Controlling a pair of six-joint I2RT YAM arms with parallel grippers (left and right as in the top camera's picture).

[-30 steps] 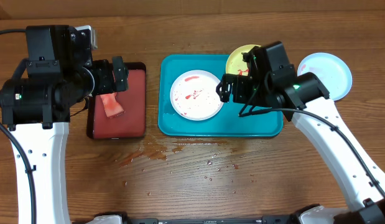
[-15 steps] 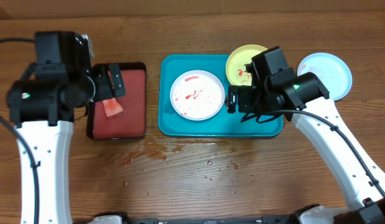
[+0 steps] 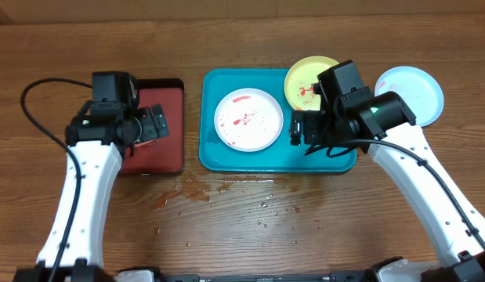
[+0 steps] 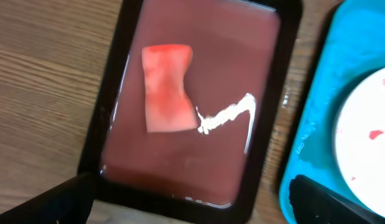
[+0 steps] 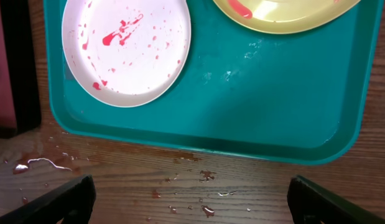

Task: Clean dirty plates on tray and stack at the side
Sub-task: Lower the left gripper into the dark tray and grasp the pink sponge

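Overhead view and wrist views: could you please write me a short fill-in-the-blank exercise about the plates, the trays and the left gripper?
1. The white plate in the teal tray is smeared with ____ sauce.
2. The left gripper hangs over the sponge in the black-rimmed tray with its jaws ____.
3. The light blue plate sits outside the teal tray, on the tray's ____ side.

Missing words: red; open; right.
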